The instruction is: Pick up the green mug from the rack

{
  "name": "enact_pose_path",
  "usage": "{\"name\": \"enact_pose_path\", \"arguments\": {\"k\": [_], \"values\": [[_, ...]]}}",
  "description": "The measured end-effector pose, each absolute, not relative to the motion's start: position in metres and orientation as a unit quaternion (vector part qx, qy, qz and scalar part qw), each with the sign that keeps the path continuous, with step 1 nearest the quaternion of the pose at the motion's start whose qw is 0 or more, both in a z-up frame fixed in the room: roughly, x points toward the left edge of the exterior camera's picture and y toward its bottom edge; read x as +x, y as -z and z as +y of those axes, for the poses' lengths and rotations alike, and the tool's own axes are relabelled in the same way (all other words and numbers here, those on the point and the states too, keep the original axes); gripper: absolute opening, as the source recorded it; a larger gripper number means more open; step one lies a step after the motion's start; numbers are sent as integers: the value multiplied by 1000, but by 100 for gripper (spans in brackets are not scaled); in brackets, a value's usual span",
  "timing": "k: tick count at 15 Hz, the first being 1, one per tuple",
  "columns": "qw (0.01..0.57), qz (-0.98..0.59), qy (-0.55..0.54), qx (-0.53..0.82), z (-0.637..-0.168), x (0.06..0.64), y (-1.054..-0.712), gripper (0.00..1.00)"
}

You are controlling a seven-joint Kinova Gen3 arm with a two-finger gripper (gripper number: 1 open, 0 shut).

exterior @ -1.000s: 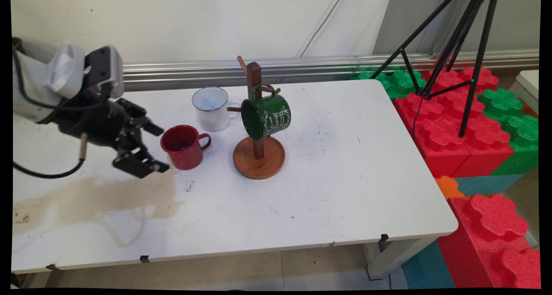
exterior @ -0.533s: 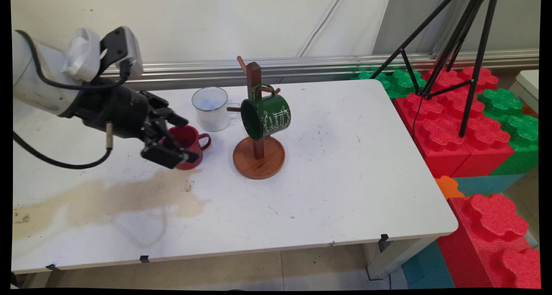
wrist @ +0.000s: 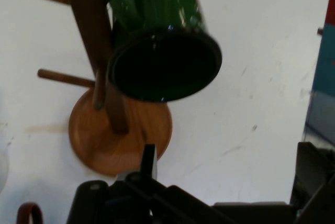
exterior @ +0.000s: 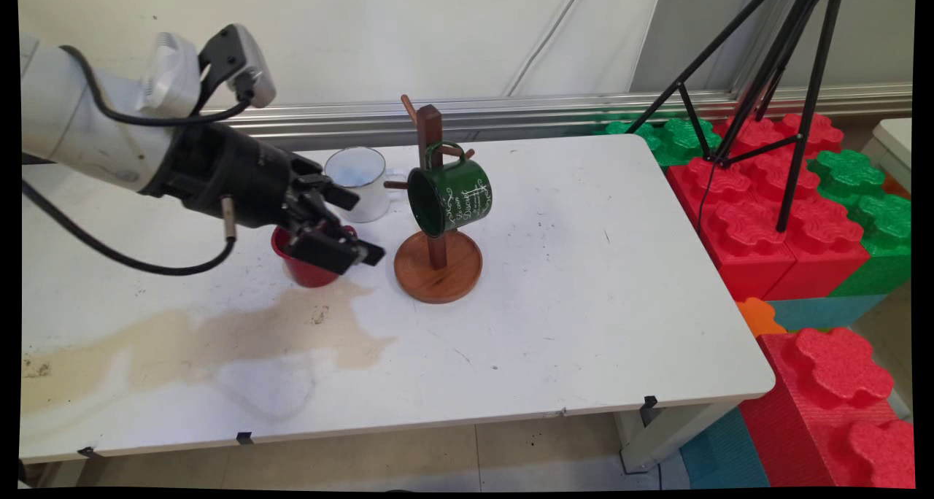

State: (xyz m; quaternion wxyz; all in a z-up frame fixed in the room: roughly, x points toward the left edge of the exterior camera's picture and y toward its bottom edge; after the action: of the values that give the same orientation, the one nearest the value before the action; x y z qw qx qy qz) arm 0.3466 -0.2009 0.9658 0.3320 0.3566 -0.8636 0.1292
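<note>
White table (exterior: 584, 280): spread jaws (exterior: 357, 224) above red mug (exterior: 303, 269).

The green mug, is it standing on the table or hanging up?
Hanging: the green mug hangs by its handle on a peg of the wooden mug tree, tilted, clear of the table.

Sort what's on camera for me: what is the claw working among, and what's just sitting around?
Around the claw: red mug beneath it, white mug, wooden mug tree, green mug hanging on it.
Just lying about: foam blocks, black tripod, stained table.
</note>
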Motion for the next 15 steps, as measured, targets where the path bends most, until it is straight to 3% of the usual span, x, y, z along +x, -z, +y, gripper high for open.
{"name": "enact_pose_path", "arguments": {"k": [15], "values": [[409,-797,-107,431,-232,306,-938,100]]}}
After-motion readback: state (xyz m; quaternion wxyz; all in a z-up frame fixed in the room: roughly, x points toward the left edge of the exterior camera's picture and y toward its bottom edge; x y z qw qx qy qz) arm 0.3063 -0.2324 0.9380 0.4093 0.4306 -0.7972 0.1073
